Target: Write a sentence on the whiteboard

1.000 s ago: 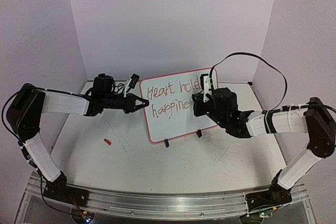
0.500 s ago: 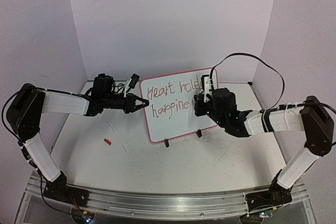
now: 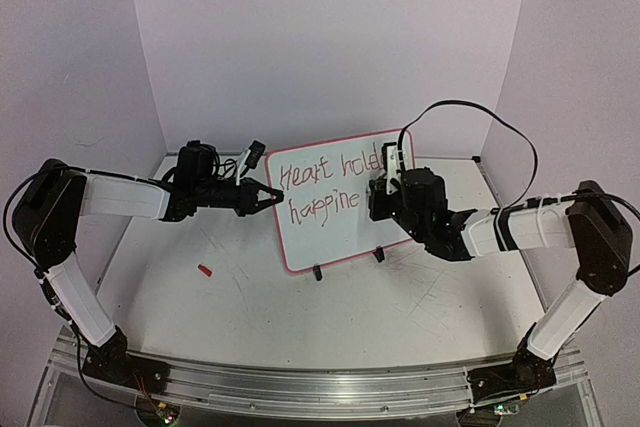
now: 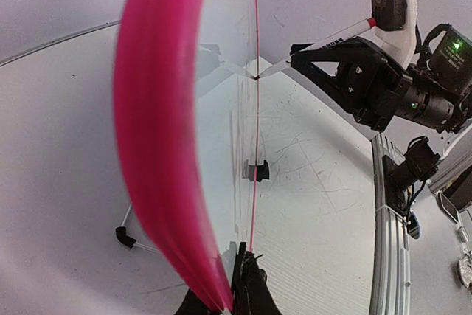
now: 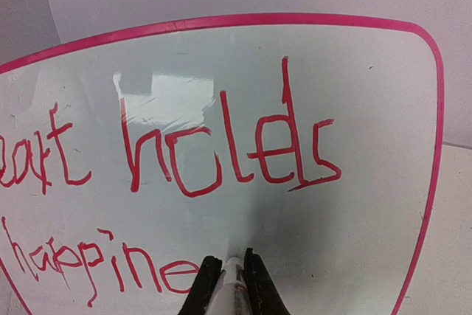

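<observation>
With the whiteboard (image 3: 330,237) upright on the tabletop (image 3: 300,317), its left rim seemingly pinched by the left claw (image 3: 270,194), and the right claw (image 5: 228,271) pinching a marker (image 5: 231,289) after "happine", pressing too hard could tip it or skew the stroke.

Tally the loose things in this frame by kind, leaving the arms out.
whiteboard: 1
marker: 1
small red piece lying on the table: 1
Total: 3
</observation>
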Robot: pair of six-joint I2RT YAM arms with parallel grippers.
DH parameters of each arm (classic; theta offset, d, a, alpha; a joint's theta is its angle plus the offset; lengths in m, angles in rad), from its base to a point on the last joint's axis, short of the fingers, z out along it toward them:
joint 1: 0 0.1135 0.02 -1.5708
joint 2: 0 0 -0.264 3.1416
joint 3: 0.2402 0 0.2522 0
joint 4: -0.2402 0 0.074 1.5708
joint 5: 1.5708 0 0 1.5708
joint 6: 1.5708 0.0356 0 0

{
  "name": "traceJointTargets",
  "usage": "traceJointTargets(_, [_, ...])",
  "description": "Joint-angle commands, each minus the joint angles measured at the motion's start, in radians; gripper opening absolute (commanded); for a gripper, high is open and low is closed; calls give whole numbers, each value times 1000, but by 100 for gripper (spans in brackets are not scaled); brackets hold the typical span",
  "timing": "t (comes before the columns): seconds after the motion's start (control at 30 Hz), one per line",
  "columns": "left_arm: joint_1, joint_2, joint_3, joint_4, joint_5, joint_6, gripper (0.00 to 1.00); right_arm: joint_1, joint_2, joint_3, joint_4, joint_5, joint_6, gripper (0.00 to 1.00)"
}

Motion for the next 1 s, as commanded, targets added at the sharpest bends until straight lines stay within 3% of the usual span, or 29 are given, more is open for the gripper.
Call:
traceJointTargets(0.0, [14, 18, 22, -37, -147, 128, 0, 0, 19, 43, 43, -8, -9, 0])
traceJointTargets(0.37, [13, 18, 24, -37, -146, 128, 0, 20, 34, 49, 39, -60, -9, 0])
traceJointTargets(0.97, [14, 16, 25, -39, -146, 127, 0, 24, -1, -24, -8, 15, 32, 0])
